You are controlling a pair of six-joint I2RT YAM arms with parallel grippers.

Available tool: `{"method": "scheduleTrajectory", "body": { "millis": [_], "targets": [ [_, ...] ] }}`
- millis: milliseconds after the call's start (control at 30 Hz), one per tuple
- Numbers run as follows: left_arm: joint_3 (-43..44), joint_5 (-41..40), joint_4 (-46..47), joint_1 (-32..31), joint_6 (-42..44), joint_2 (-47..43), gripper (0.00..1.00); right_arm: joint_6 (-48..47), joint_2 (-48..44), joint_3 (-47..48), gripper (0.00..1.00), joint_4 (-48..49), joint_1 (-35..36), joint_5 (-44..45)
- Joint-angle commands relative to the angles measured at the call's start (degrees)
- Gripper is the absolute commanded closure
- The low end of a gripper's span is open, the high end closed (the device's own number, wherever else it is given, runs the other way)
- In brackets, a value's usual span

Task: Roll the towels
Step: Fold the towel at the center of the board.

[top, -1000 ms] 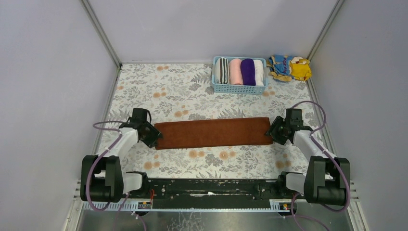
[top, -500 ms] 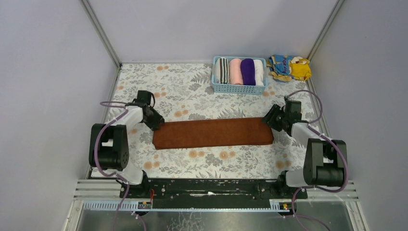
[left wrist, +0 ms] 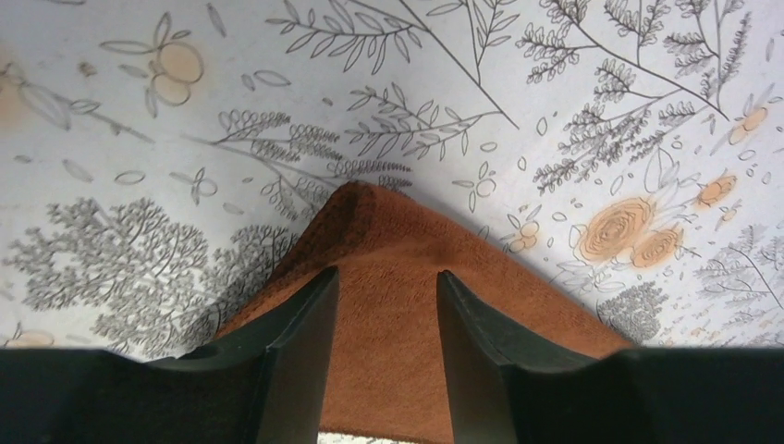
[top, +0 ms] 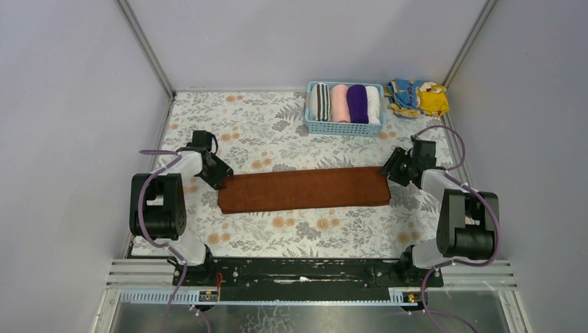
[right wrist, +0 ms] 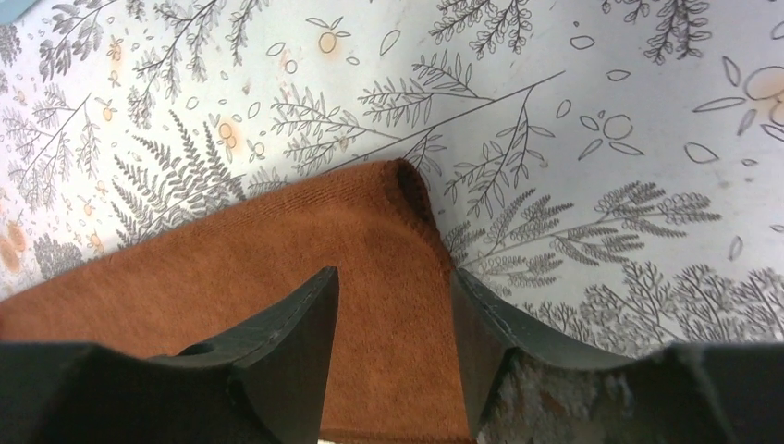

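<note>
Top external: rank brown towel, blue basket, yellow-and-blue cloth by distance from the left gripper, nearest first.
From the left gripper:
1. Rust-brown towel, its left end right at the fingers.
2. Blue basket, far side, right of centre.
3. Yellow-and-blue cloth, far right corner.

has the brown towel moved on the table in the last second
Yes. In the top view the brown towel has shifted slightly away from the arm bases, toward the blue basket, with both grippers at its ends.

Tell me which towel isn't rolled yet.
The rust-brown towel, lying as a flat strip mid-table between both hands. The striped, pink, purple and white ones sit rolled in the blue basket.
</note>
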Motion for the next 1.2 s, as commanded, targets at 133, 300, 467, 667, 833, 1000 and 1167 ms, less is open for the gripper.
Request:
{"method": "scheduleTrajectory", "body": {
  "millis": [133,300,467,667,833,1000,1167],
  "targets": [
    [1.8,-1.6,-6.2,0.7,9.0,-10.3,0.43,-9.3,-2.7,8.6,0.44,-20.5,0.9,6.4],
    [5.0,-4.5,-10.0,0.7,16.1,-14.1,0.39,-11.6,2.4,11.8,0.43,-24.8,4.5,8.4],
    [4.4,-8.6,-9.3,0.8,19.6,-16.9,0.36,-12.6,6.0,14.4,0.43,-26.8,6.4,11.1],
    [4.0,-8.6,-9.3,0.7,19.8,-18.4,0.36,-13.7,7.8,15.7,0.45,-28.2,7.5,13.5],
    [3.8,-7.8,-9.5,0.7,19.9,-18.2,0.36,-13.7,11.5,16.0,0.48,-28.9,8.3,13.6],
    [3.8,-7.8,-9.3,0.8,19.7,-18.6,0.36,-13.2,14.4,15.8,0.51,-31.6,9.8,12.5],
    [3.5,-7.8,-9.3,0.8,19.3,-18.6,0.36,-11.3,16.2,14.7,0.64,-33.8,11.2,13.6]
  ]
}}
